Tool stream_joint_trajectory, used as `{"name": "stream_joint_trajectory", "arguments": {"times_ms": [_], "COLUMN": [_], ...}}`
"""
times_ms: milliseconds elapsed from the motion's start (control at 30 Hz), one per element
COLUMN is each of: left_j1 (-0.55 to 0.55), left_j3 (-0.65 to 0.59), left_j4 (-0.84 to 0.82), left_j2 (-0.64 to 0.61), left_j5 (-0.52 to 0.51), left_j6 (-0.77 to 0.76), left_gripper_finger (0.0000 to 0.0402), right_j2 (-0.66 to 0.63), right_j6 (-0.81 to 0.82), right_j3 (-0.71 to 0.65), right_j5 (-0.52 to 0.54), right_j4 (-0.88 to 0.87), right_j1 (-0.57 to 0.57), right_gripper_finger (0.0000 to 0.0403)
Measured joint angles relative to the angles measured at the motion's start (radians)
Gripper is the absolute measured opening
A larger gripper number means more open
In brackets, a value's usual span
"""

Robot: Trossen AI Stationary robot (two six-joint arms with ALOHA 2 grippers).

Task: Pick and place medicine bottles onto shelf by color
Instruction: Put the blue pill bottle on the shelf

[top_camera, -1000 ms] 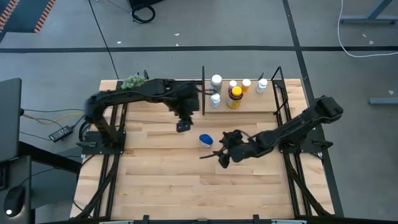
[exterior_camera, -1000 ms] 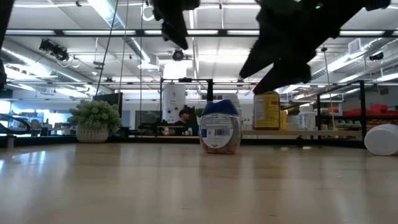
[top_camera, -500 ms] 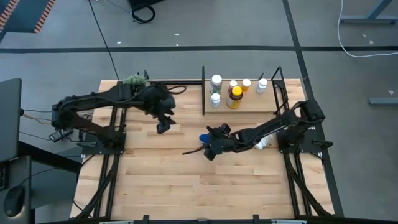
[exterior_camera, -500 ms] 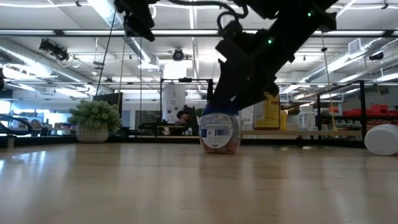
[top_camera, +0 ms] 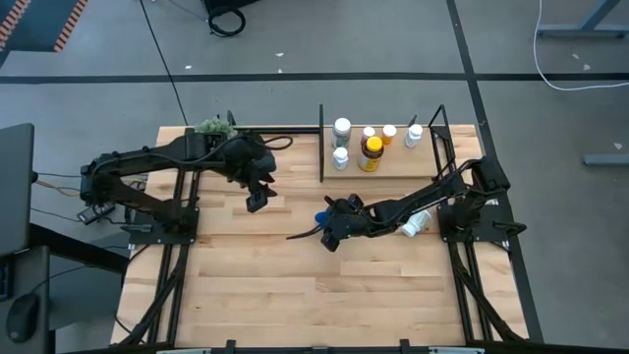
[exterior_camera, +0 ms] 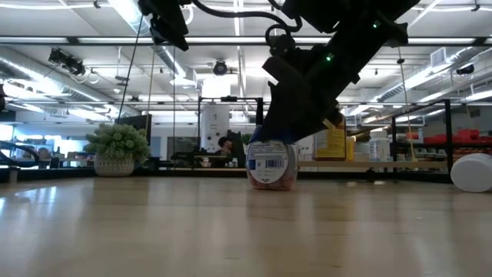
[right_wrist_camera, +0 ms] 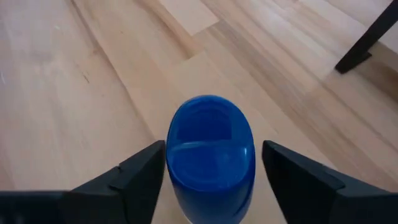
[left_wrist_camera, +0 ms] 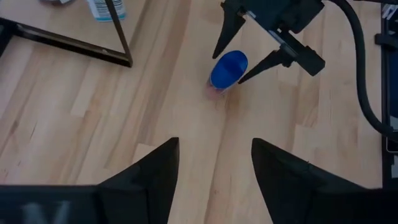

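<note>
Right gripper [top_camera: 329, 228] is down at the blue-lidded bottle [top_camera: 323, 220], which stands upright on the table [top_camera: 256, 285] in front of the shelf [top_camera: 393, 167]. In the right wrist view the two fingers [right_wrist_camera: 140, 180] straddle the blue lid [right_wrist_camera: 210, 149], one on each side, with a narrow gap showing between each finger and the lid; the claw is released, not yet clamped. The low view shows the bottle [exterior_camera: 271, 163] resting on the tabletop with the right arm over it.

Left gripper [top_camera: 257, 200] hangs above the table left of the shelf, well apart from the bottle. Its fingers [left_wrist_camera: 149, 180] stand spread and hold nothing.

On the shelf stand six bottles: two white-capped ones [top_camera: 341, 128] near its left end, an amber bottle [top_camera: 371, 150] with a yellow lid, a small white-capped one just behind it, and two small ones further right. One white bottle [top_camera: 413, 226] lies on its side on the table beneath the right arm.

A green plant ball [top_camera: 209, 127] sits at the far left edge of the table
</note>
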Motion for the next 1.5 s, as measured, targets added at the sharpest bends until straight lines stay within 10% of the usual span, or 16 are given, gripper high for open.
{"name": "stream_joint_trajectory", "arguments": {"times_ms": [233,933,1500], "left_j1": [0.0,0.0,0.0], "left_j3": [0.0,0.0,0.0], "left_j4": [-0.001,0.004,0.006], "left_j2": [0.0,0.001,0.003], "left_j5": [0.0,-0.003,-0.006], "left_j6": [0.004,0.007,0.005], "left_gripper_finger": [0.0196,0.0185,0.0183], "right_j2": [-0.002,-0.256,-0.531], "right_j6": [0.057,0.704,0.958], "right_j3": [0.0,-0.005,-0.218], "right_j5": [-0.007,0.319,0.355], "right_j4": [-0.006,-0.774,-0.797], "right_j1": [-0.008,0.165,0.177], "right_gripper_finger": [0.019,0.02,0.0201]}}
